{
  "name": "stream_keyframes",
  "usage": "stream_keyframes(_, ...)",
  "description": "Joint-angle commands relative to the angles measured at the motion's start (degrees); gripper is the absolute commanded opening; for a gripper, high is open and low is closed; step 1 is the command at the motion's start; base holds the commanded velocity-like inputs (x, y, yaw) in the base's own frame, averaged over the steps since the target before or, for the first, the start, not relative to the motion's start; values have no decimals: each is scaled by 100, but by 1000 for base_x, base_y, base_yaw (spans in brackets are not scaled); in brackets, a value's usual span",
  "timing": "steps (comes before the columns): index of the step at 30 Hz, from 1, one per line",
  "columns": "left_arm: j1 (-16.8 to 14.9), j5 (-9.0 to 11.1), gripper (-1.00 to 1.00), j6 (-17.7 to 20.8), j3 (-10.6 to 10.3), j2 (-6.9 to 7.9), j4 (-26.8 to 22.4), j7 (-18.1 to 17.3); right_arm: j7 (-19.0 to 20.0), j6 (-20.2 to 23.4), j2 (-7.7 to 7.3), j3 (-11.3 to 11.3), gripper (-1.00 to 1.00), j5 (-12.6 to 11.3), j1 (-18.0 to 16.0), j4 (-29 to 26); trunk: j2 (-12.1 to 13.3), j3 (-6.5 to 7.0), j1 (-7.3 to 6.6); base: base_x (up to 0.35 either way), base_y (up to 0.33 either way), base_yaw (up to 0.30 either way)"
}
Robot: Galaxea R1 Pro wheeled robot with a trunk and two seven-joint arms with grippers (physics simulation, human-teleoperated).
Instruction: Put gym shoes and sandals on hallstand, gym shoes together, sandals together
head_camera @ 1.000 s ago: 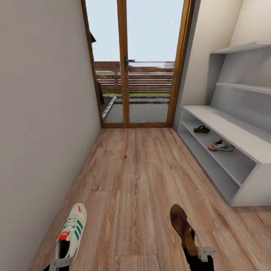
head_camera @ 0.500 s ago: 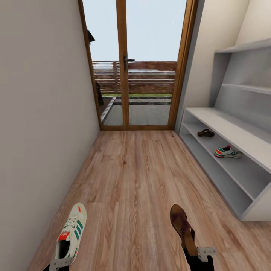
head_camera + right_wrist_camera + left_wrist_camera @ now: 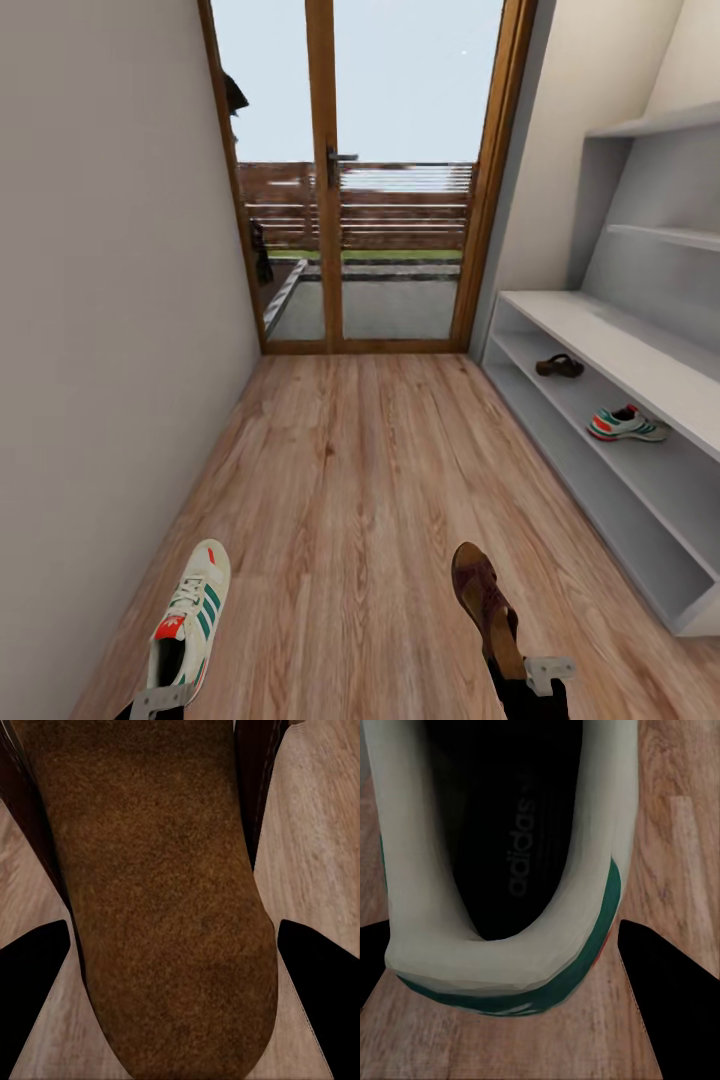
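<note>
In the head view my left gripper (image 3: 160, 700) is shut on the heel of a white gym shoe (image 3: 190, 625) with green stripes, held above the corridor floor (image 3: 350, 470). The left wrist view has that gym shoe (image 3: 510, 832) between dark fingers (image 3: 667, 997). My right gripper (image 3: 530, 675) is shut on a brown sandal (image 3: 485, 600). In the right wrist view the sandal's insole (image 3: 157, 892) sits between the fingers (image 3: 322, 990). To the right stands the white hallstand (image 3: 620, 340). A second sandal (image 3: 559, 366) and a second gym shoe (image 3: 625, 424) lie apart on its upper open shelf.
A glazed door (image 3: 330, 180) with a wooden frame closes the corridor's far end. A plain wall (image 3: 100, 300) runs along the left. Open plank floor lies between the wall and the hallstand.
The camera has moved: the hallstand has slid right and lower in the picture and the door looks nearer. Both held shoes keep their places in the view.
</note>
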Motion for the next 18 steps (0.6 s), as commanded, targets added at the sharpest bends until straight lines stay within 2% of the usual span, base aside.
stream_keyframes(1, -5, -47, -100, -21, 52, -3, 3, -31, 40, -16, 0, -54, -100, 25, -4, 3, -2, -5, 2, 338, 0, 0)
stream_keyframes(18, -5, -47, -100, -21, 50, -5, 3, -31, 40, -16, 0, -54, -100, 25, -4, 3, -2, -5, 2, 338, 0, 0)
